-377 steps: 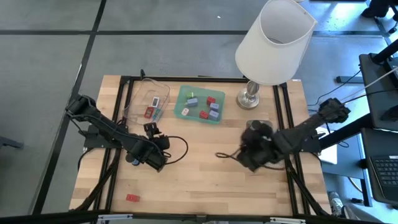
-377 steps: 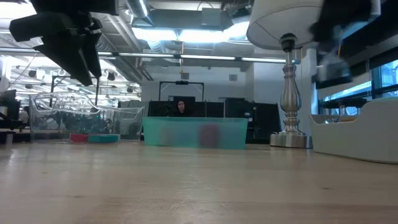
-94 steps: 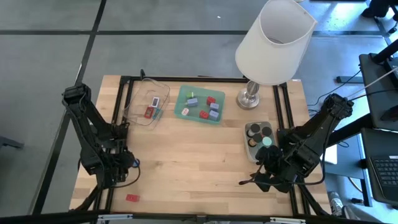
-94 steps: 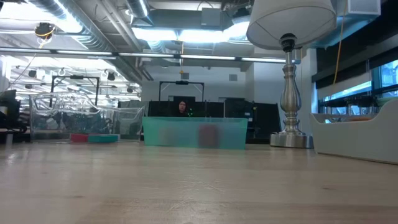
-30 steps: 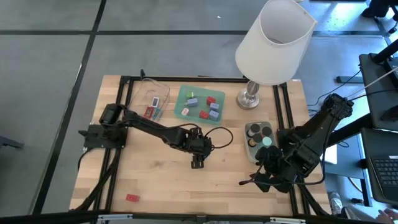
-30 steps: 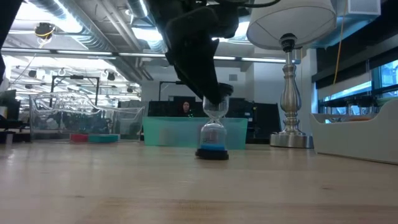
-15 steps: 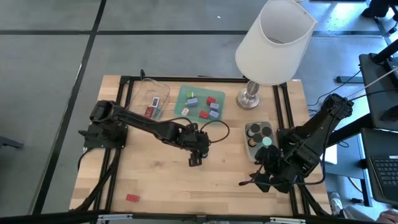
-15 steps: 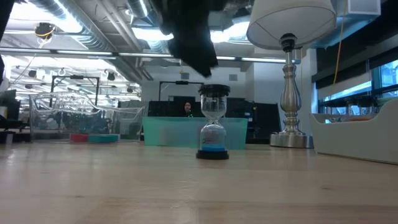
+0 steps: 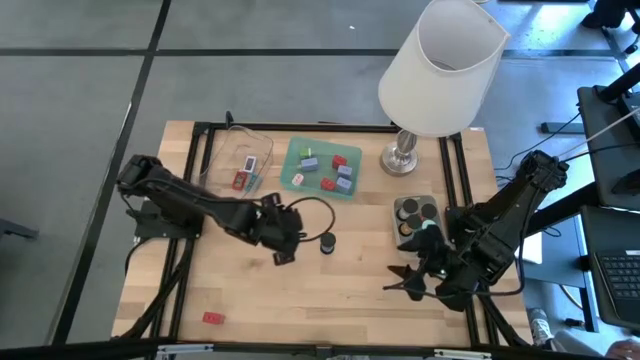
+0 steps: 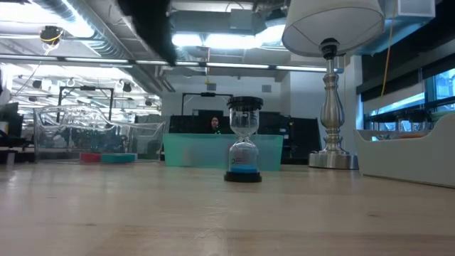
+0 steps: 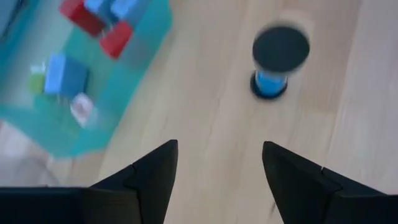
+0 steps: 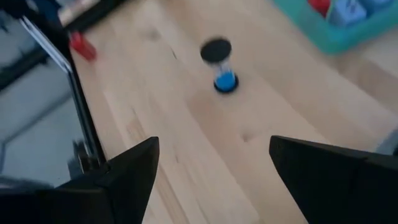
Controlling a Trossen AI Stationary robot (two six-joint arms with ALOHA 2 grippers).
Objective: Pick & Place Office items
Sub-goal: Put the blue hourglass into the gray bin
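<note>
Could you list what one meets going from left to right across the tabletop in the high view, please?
Clear tray → left gripper → hourglass → lamp base → grey tray of black caps.
</note>
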